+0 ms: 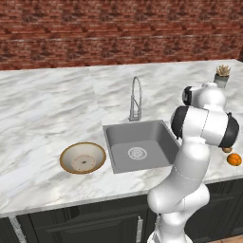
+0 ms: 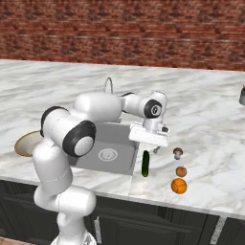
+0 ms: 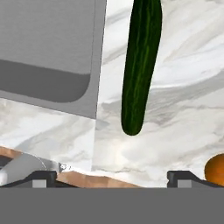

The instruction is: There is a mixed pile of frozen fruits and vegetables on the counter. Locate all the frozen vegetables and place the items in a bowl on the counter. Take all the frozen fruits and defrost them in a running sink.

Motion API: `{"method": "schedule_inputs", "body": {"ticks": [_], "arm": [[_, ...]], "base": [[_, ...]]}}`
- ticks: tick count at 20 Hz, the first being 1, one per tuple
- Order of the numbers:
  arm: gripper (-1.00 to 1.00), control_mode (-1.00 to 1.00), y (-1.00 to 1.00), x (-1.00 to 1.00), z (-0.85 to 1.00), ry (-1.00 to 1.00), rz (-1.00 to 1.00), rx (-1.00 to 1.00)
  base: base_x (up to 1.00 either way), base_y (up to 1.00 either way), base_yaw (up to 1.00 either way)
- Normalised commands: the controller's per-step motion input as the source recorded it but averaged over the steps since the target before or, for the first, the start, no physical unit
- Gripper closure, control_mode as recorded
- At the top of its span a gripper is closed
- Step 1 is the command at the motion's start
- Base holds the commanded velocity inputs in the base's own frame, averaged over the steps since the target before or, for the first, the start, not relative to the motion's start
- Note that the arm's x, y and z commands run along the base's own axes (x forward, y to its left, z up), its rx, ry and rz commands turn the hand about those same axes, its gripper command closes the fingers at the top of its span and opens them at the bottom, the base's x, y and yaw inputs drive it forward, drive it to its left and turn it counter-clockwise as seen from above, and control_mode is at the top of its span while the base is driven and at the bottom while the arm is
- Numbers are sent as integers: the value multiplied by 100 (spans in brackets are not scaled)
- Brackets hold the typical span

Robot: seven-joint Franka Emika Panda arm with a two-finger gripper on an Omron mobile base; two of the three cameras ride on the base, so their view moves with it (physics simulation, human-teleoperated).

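On the white marble counter point(image 2: 206, 119), right of the sink point(image 2: 112, 154), lies the mixed pile: a dark green cucumber point(image 2: 145, 163), a brown-capped mushroom point(image 2: 178, 153) and two orange fruits point(image 2: 181, 171) point(image 2: 178, 185). My gripper point(image 2: 153, 146) hangs open above the cucumber's near end and holds nothing. In the hand view the cucumber point(image 3: 140, 65) runs lengthwise between the spread fingertips point(image 3: 178, 176). The sink's corner point(image 3: 48, 52) is to its left and one orange fruit point(image 3: 215, 168) at the right edge. The tan-rimmed bowl point(image 1: 83, 157) sits left of the sink point(image 1: 137, 144). Both orange fruits point(image 1: 234, 159) also peek out behind my arm.
A tall curved chrome faucet point(image 1: 135, 99) stands behind the basin. A small grey plant pot point(image 1: 221, 76) sits at the counter's far right. The brick wall point(image 1: 118, 33) closes the back, and the counter's front edge runs close to the fruits above dark cabinets point(image 2: 158, 220).
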Motion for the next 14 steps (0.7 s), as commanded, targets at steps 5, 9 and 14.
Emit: {"method": "schedule_inputs", "body": {"ticks": [5,9,14], "arm": [[-100,-100,-3,46,-30,-7,7,-4],[-100,-100,-4,29,-48,-7,5,-10],[-100,-100,0,0,-53,-12,4,-12]], "base": [[0,0,0],[0,0,0],[0,0,0]]}}
